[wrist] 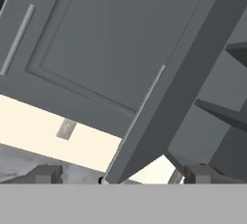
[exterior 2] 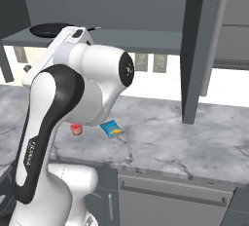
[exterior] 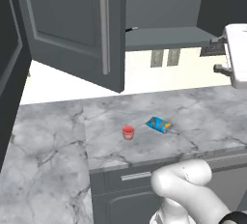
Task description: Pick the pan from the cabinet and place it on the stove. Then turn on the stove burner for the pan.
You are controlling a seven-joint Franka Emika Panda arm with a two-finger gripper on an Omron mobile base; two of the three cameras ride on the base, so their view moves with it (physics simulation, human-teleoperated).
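pan (exterior 2: 51,29) lies on the bottom shelf of the open cabinet (exterior: 72,30), unreached, so the pick step is in hand. gripper (wrist: 123,175) faces the door edge, fingers spread wide, holding nothing. next move: likely reach past the door toward the pan. red cup (exterior: 128,132) sits on the counter.

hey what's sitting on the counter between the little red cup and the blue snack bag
Nothing. In the left base view, bare marble counter separates the red cup from the blue bag; they lie close together but apart.
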